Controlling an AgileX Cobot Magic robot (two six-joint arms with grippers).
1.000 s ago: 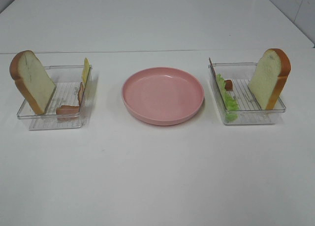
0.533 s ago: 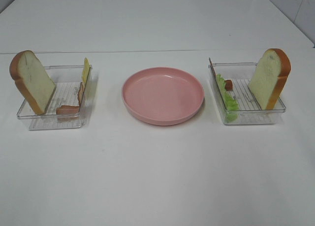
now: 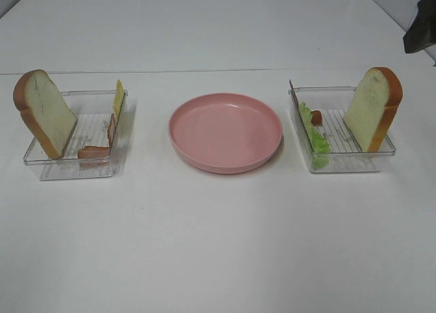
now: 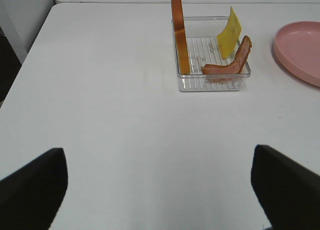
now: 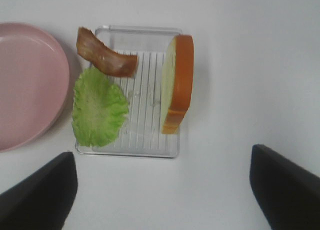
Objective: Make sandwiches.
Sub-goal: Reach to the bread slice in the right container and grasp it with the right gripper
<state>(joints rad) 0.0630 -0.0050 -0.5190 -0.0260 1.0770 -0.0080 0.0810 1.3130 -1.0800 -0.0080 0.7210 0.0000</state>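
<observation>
**Starting the first pick: a bread base for the plate**

Nothing's stacked yet, so the step in hand looks like fetching a base slice. Both pincers are spread wide & empty: left gripper (image 4: 158,160) over bare table (image 3: 218,245), right gripper (image 5: 162,152) w/ its tray in view.

Tips:
- Straddle a slice w/ pads on its two flat faces.
- Squeeze lightly, since it looks spongy.
- Lift clear of the tray wall before swinging to the pink plate (image 3: 225,156) at frame centre.

Sandwich parts sit apart:
- **Left tray** (image 3: 75,173), frame left: left bread slice (image 3: 44,112) leaning, cheese (image 3: 118,98), bacon (image 3: 93,151).
- **Right tray** (image 3: 347,166), frame right: right bread slice (image 3: 373,108), lettuce (image 3: 317,139), bacon strip (image 5: 105,57).

Bread is thick & white w/ orange-brown crust. Lettuce is ruffled green, cheese thin yellow.
</observation>
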